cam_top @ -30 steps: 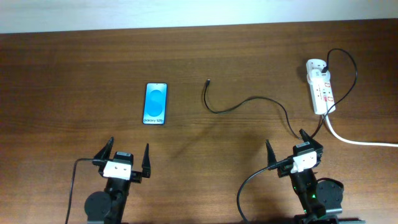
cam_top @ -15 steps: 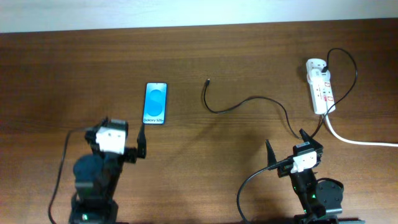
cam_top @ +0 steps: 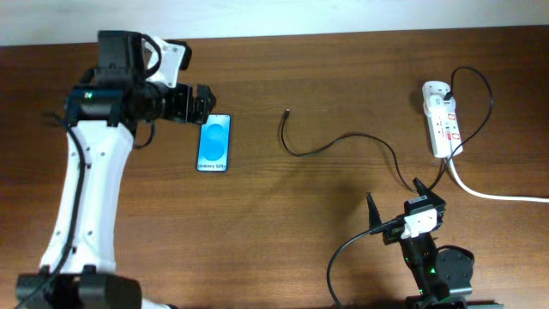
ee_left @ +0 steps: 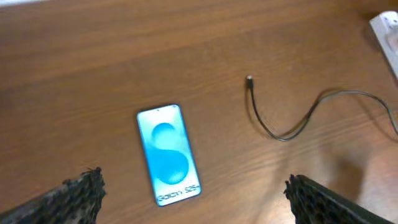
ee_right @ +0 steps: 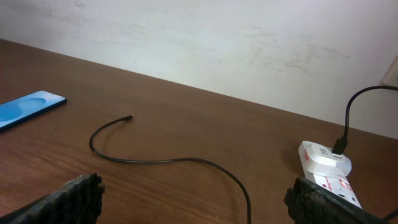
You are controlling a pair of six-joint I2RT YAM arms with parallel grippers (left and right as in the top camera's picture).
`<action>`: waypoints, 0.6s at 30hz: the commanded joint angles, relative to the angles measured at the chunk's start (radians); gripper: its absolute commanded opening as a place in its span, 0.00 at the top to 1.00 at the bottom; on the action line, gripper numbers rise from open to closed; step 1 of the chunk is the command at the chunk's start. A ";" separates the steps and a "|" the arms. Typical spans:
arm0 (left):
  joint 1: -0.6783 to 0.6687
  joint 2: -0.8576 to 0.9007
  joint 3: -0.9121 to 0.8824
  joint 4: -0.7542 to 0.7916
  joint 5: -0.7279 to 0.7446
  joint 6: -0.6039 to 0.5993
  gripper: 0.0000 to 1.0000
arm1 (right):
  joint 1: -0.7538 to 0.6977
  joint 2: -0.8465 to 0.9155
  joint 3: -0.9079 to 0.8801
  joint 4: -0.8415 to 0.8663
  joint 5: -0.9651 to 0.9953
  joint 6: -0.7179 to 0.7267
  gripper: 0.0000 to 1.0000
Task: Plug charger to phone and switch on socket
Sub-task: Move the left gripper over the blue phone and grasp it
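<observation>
Dark wood-grain surface [cam_top: 343,69]. Phone [cam_top: 214,142] flat, screen up, at 9 o'clock from centre. Charger [cam_top: 299,154] loose: plug tip at 12 o'clock, apart from the phone, cable snaking off toward 4 o'clock. Socket [cam_top: 441,120] at 2 o'clock; thick white cord [cam_top: 489,194] trails off the right edge.

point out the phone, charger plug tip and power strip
phone [cam_top: 214,142], overhead view, middle of blue screen
charger plug tip [cam_top: 286,112], overhead view, loose cable end
power strip [cam_top: 443,124], overhead view, middle of white body
</observation>
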 commanded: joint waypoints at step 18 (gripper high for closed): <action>-0.155 0.375 0.024 -0.037 -0.337 -0.325 0.01 | -0.004 -0.007 -0.005 -0.005 0.002 -0.003 0.02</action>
